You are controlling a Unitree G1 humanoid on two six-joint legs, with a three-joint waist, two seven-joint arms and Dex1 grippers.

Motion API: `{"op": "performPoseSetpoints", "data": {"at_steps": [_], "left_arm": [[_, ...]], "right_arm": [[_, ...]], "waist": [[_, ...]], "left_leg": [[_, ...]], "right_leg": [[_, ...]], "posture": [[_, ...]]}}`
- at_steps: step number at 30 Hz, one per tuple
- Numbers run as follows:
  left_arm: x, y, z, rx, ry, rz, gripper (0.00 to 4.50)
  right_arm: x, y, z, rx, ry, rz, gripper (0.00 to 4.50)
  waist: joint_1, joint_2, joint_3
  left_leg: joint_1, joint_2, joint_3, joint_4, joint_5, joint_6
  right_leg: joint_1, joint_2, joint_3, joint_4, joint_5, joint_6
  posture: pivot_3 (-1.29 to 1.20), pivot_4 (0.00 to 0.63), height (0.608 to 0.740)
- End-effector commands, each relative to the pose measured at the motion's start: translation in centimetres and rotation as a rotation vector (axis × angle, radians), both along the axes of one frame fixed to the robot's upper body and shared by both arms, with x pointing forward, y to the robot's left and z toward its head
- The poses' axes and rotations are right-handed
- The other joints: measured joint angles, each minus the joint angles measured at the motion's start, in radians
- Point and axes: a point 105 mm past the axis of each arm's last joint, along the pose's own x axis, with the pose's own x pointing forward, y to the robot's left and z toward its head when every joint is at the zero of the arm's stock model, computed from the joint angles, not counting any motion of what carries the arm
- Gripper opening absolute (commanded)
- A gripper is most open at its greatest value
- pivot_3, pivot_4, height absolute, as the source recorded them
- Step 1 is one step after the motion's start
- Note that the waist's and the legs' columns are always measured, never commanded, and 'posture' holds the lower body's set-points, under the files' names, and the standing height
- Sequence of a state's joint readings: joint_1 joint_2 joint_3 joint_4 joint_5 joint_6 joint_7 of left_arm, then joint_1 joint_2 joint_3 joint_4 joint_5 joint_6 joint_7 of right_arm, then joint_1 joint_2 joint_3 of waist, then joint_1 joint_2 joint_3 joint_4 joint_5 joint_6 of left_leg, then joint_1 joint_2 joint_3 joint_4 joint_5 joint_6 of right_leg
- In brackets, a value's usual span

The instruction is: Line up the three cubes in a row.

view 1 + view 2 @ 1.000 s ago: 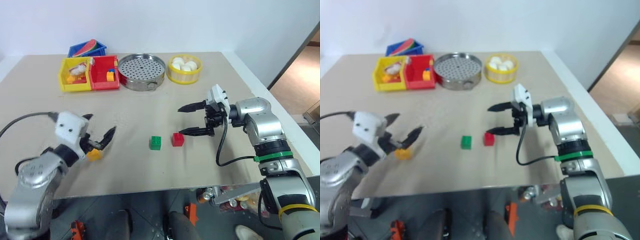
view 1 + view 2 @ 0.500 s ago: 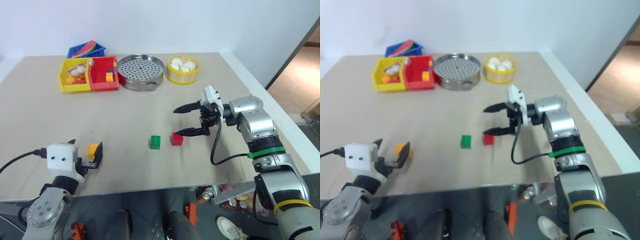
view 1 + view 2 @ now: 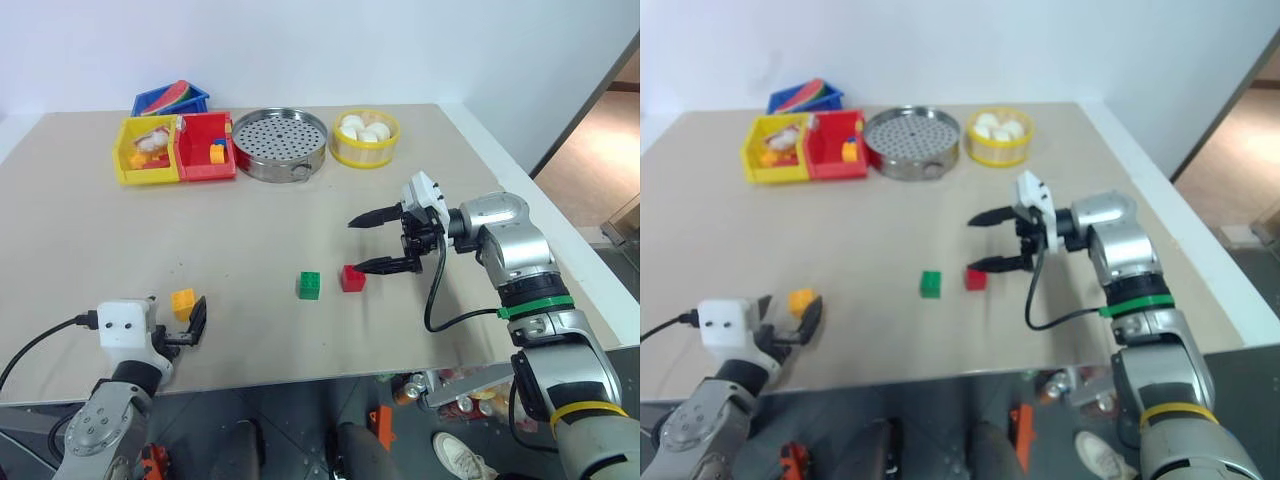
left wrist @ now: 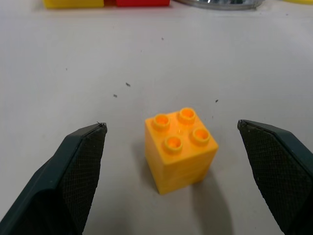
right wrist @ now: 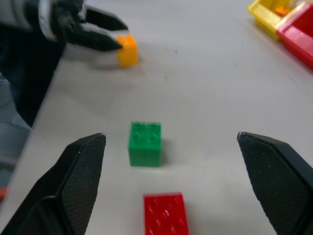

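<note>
The yellow-orange cube [image 3: 183, 301] stands on the table near the front left, studs up. My left gripper [image 3: 175, 315] is open at the table's front edge, one finger on each side of this cube [image 4: 180, 142] without touching it. The green cube [image 3: 310, 285] and the red cube [image 3: 352, 278] sit side by side in the middle of the table with a small gap between them. My right gripper [image 3: 356, 244] is open and points left. Its lower fingertip is just right of the red cube [image 5: 165, 214], and nothing is between its fingers.
At the back left stand a yellow bin [image 3: 128, 150], a red bin [image 3: 200, 158] and a blue bin [image 3: 150, 103], all with clutter. A perforated steel steamer tray [image 3: 280, 143] and a yellow bowl [image 3: 367, 153] of white balls stand beside them. The table's front edge runs just under the left gripper.
My left arm has sunk and drawn back toward the front edge, its gripper still open around the yellow-orange cube. None of the cubes has moved. The right arm has stayed in place.
</note>
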State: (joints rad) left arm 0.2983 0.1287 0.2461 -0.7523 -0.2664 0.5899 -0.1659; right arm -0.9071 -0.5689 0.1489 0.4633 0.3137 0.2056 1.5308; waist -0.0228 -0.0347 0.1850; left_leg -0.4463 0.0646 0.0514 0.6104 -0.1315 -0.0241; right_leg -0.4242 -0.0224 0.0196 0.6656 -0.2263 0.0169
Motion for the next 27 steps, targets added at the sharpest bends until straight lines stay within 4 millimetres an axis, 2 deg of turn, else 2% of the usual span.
{"op": "performPoseSetpoints", "data": {"at_steps": [1, 7, 14, 17, 23, 24, 27], "left_arm": [[0.1, -0.1, 0.2, 0.009, -0.005, 0.005, 4.43], [0.5, -0.4, 0.2, 0.014, 0.000, 0.001, 4.43], [0.5, -0.4, -0.1, 0.001, 0.025, -0.002, 4.43], [0.6, -0.4, -0.3, -0.007, 0.036, 0.002, 3.73], [0.8, -0.4, -0.4, -0.003, 0.047, -0.001, 1.57], [0.9, -0.4, -0.4, -0.001, 0.047, -0.002, 1.34], [0.9, -0.3, -0.7, 0.003, 0.061, -0.010, 1.27]], "right_arm": [[-1.5, 0.3, 1.8, 0.044, -0.002, 0.098, 4.50], [-2.8, 0.8, 0.5, -0.042, -0.040, 0.185, 4.50], [-3.3, 1.3, 0.0, -0.055, -0.026, 0.225, 4.50], [-3.3, 1.3, -0.1, -0.057, -0.032, 0.226, 4.50], [-2.8, 1.0, -0.2, -0.063, -0.051, 0.204, 4.50], [-2.8, 0.9, -0.3, -0.064, -0.053, 0.203, 4.50], [-2.8, 0.8, -0.4, -0.066, -0.056, 0.197, 4.50]], "waist": [[0.000, 0.000, 0.000], [0.000, 0.000, 0.000], [0.000, 0.000, 0.000], [0.000, 0.000, 0.000], [0.000, 0.000, 0.000], [0.000, 0.000, 0.000], [0.000, 0.000, 0.000]], "left_leg": [[0.000, 0.000, 0.000, 0.000, 0.000, 0.000], [0.000, 0.000, 0.000, 0.000, 0.000, 0.000], [-0.001, 0.000, 0.000, 0.000, -0.001, -0.001], [-0.001, 0.000, 0.000, 0.000, -0.001, -0.001], [-0.001, 0.000, 0.000, 0.000, -0.001, -0.001], [-0.001, 0.000, 0.000, 0.000, -0.001, -0.001], [-0.001, 0.000, 0.000, 0.000, -0.001, -0.001]], "right_leg": [[0.000, 0.000, 0.000, 0.000, 0.000, 0.000], [0.000, 0.000, 0.000, 0.000, 0.000, 0.000], [-0.001, 0.000, 0.000, 0.000, 0.000, 0.000], [-0.001, 0.000, 0.000, 0.000, 0.000, 0.000], [-0.001, 0.000, 0.000, -0.001, 0.000, 0.000], [-0.001, 0.000, 0.000, -0.001, 0.000, 0.000], [-0.001, 0.000, 0.000, -0.001, 0.000, 0.000]], "posture": [[0.00, 0.150, 0.740], [0.00, 0.150, 0.740], [0.00, 0.150, 0.740], [0.00, 0.150, 0.740], [0.00, 0.150, 0.740], [0.00, 0.150, 0.740], [0.00, 0.150, 0.740]]}}
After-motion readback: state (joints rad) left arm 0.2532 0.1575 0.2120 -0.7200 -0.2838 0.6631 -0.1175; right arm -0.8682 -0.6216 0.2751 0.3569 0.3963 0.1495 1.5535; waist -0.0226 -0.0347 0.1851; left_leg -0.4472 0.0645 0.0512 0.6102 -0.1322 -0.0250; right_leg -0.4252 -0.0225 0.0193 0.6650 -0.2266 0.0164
